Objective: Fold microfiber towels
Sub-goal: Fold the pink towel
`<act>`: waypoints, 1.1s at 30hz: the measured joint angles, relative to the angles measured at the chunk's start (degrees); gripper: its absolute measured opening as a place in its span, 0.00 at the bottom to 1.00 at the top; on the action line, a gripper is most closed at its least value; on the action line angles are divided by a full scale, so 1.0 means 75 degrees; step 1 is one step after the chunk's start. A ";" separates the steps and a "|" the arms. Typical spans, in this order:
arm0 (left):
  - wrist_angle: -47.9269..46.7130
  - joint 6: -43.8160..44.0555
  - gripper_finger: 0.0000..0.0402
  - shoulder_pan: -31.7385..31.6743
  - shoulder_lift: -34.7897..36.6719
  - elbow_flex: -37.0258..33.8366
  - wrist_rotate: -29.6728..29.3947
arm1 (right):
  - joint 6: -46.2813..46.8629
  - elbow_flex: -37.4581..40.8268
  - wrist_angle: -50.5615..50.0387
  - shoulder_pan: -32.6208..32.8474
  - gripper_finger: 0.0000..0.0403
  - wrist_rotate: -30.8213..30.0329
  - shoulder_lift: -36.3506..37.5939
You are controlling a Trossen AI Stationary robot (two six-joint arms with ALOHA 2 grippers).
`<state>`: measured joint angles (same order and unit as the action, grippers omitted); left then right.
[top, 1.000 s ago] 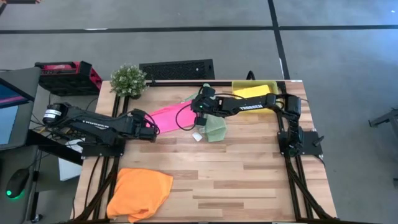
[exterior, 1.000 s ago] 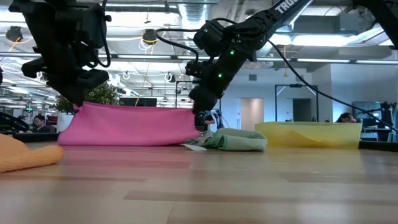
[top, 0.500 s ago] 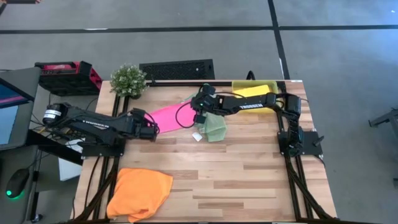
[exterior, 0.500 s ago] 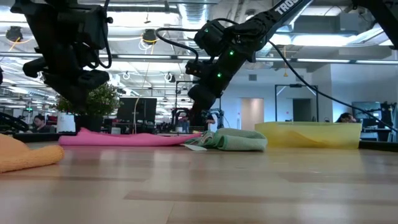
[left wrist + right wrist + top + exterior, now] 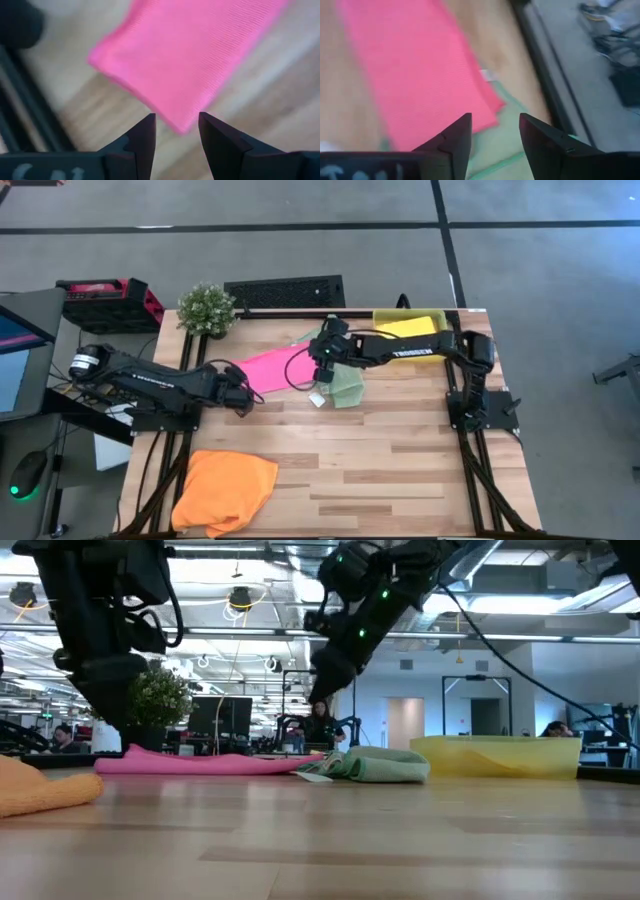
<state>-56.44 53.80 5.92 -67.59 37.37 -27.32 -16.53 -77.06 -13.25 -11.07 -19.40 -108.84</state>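
I am hovering both pincers (image 5: 176, 131) (image 5: 495, 131) partly open, empty, over the pink towel (image 5: 272, 366) lying flat at eleven o'clock, ready for re-gripping.

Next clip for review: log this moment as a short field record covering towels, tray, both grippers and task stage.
pink towel: lying flat on the table, held by neither gripper
green towel: bunched beside the pink towel's right end
orange towel: crumpled at the table's near left corner
yellow tray: at the far right edge
left gripper: open, above the pink towel's left end
right gripper: open, above the pink towel's right end
stage: pink towel laid down, others not yet folded
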 joint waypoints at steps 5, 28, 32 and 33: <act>0.0237 0.0369 0.35 0.0066 0.0000 -0.0016 0.0577 | 0.0002 0.0000 -0.0594 0.0341 0.47 0.1082 0.0365; 0.0588 0.1155 0.35 -0.0218 -0.0003 -0.0126 0.0562 | 0.0267 0.0003 -0.0998 0.0874 0.42 0.2184 0.0626; 0.1234 0.1032 0.35 -0.0426 -0.0009 -0.0638 0.0866 | 0.0267 0.0003 -0.1000 0.0880 0.42 0.2198 0.0624; 0.1289 0.1021 0.35 -0.0450 -0.0009 -0.0702 0.0836 | 0.0267 0.0003 -0.1003 0.0880 0.42 0.2200 0.0624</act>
<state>-46.77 61.45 2.55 -67.66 32.11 -21.05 -14.52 -77.03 -20.78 -4.47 -2.91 -104.16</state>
